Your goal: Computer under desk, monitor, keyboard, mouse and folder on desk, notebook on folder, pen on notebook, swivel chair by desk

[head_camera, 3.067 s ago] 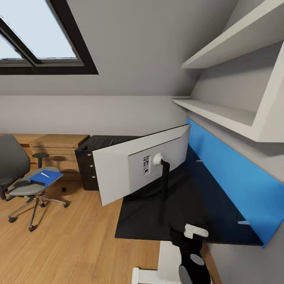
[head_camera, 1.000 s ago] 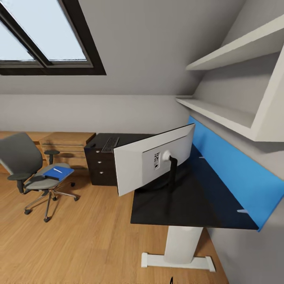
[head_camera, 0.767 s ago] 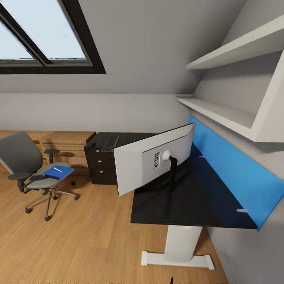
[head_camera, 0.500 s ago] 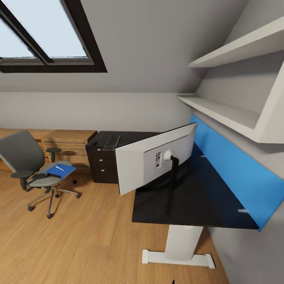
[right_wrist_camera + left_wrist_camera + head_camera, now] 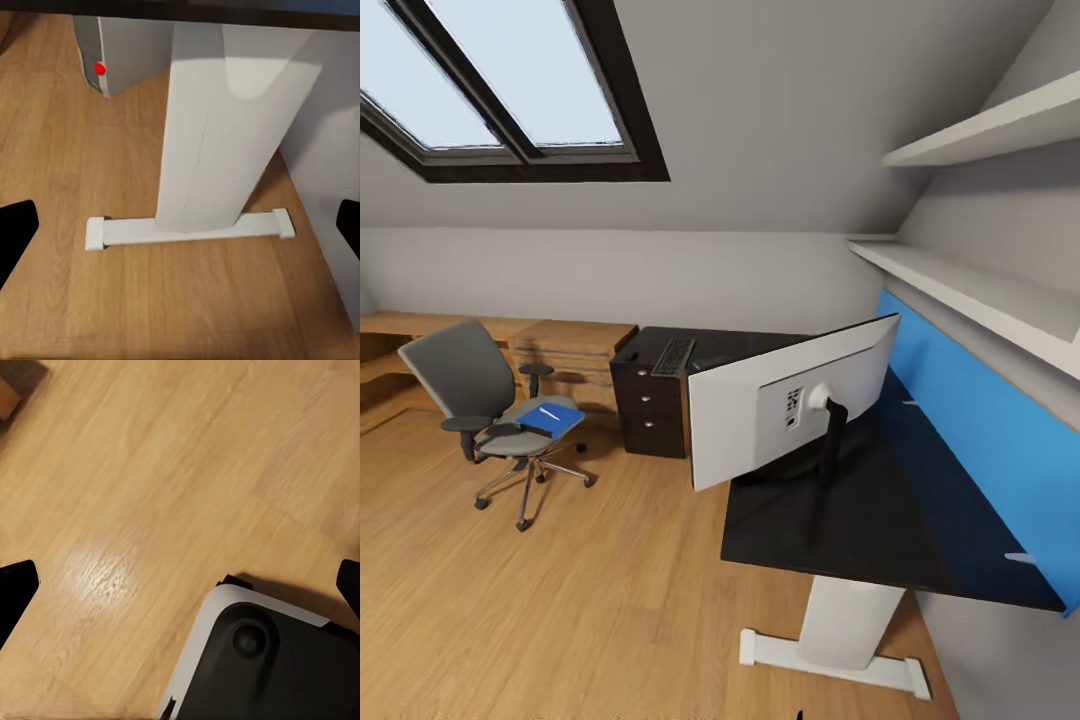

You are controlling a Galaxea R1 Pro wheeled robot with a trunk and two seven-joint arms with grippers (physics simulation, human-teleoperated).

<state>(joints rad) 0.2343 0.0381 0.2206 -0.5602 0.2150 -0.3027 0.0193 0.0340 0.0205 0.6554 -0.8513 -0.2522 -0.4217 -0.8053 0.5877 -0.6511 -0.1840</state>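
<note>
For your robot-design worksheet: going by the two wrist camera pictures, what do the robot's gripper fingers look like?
Little shows. In the left wrist view, each finger is a plain black, blunt-ended shape at the picture's edge. The right wrist view shows fingers of the same look. No cables or markings are visible.

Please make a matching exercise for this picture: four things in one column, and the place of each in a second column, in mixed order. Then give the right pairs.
Things:
1. monitor
2. blue folder
3. keyboard
4. swivel chair

Places:
A. on the seat of the swivel chair
B. on the wooden floor, apart from the desk
C. on the black desk top, its pale back toward the camera
D. on top of the dark drawer cabinet

Pairs: 1-C, 2-A, 3-D, 4-B
</note>
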